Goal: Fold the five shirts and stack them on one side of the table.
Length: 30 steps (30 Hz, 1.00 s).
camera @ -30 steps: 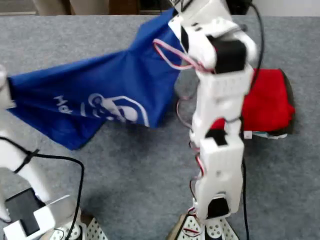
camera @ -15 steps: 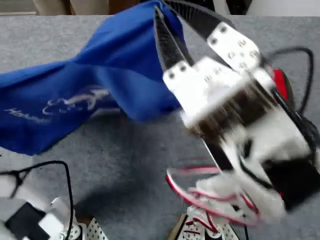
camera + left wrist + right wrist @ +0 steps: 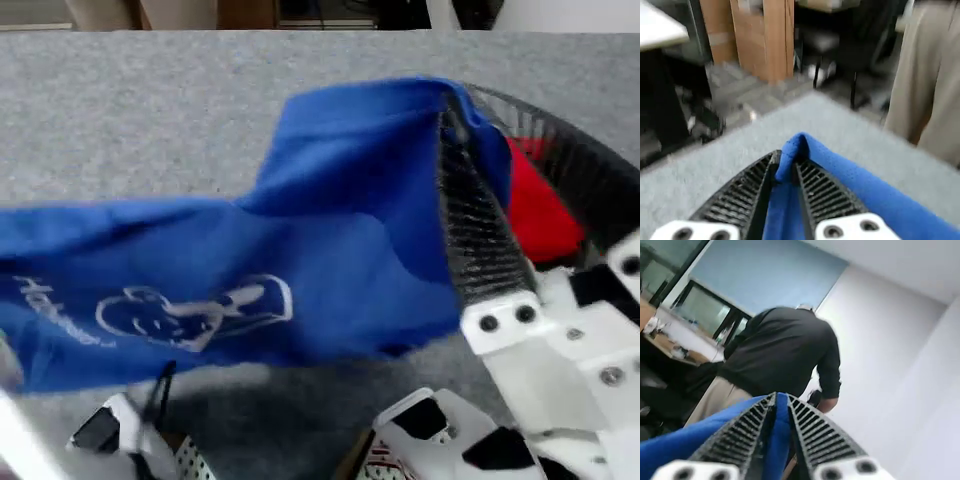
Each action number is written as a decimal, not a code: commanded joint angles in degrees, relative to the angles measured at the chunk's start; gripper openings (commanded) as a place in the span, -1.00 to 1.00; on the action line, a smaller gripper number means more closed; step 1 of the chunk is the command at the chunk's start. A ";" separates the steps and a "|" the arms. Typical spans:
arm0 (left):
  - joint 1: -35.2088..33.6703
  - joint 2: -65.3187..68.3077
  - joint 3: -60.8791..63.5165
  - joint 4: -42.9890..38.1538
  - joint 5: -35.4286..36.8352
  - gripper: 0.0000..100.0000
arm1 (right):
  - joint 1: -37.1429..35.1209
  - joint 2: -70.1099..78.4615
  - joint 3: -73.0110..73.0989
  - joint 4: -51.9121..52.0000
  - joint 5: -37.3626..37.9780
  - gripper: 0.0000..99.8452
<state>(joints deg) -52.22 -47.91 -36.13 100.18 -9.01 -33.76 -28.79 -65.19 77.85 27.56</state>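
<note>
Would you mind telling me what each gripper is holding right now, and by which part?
Both hold the blue shirt. The left gripper pinches a bunched fold of its fabric, the right gripper another; hem or shoulder cannot be told.

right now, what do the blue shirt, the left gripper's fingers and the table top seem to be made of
Blue shirt: soft, matte knit fabric, probably cotton; it drapes and creases.
Left gripper fingers: black, ribbed, likely printed plastic.
Table top: grey felt- or carpet-like covering, fuzzy speckled texture.
</note>
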 commanded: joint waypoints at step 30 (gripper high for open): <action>10.64 -3.03 84.92 -84.22 15.30 -0.96 | 4.35 45.32 14.73 -40.88 1.23 -0.99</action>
<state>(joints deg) -44.40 -50.64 41.41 33.63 4.26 -31.03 13.58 -48.40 42.68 28.62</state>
